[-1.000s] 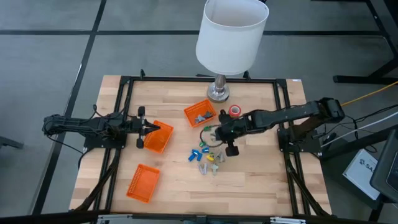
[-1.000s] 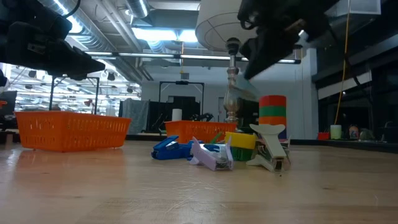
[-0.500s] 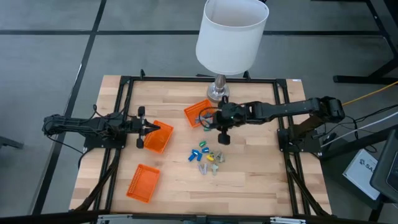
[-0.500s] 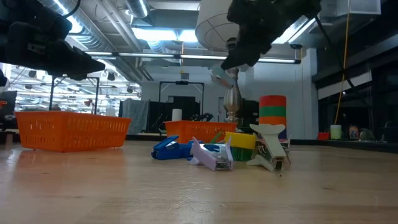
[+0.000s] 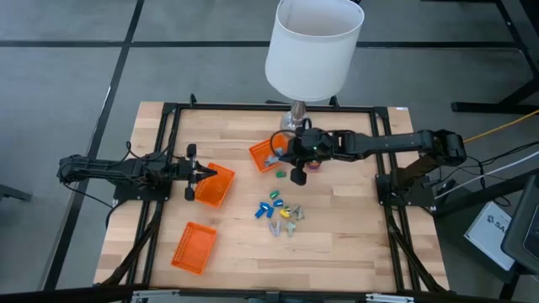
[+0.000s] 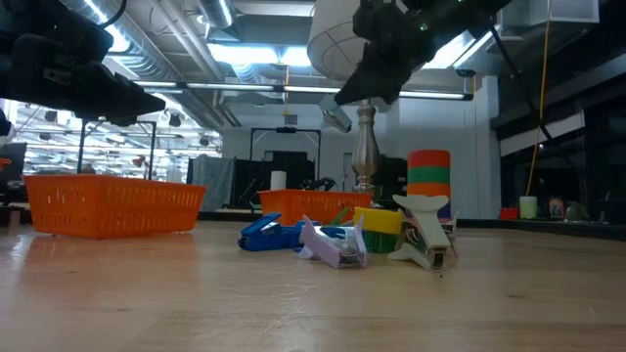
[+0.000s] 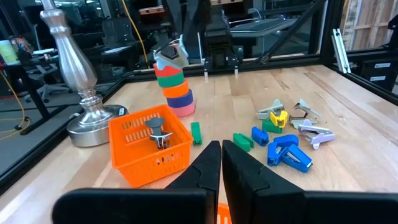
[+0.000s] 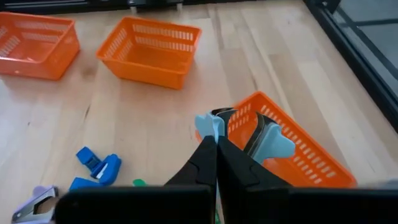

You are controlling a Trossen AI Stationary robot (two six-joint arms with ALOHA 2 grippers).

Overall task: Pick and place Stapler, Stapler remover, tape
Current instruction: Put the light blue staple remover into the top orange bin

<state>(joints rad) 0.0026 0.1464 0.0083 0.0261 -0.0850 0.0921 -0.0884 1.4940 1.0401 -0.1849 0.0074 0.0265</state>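
Two grippers: mine to report.
Right gripper [image 8: 216, 138]: clamped on stapler remover [image 8: 266, 140], above rear-edge basket [image 5: 269, 154].
Left gripper [image 7: 221, 152]: closed, empty.

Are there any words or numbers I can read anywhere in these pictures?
"SA": on the white box on the floor at the high view's right edge; the rest is cut off.
Nothing readable on the baskets, staplers or tape rolls.
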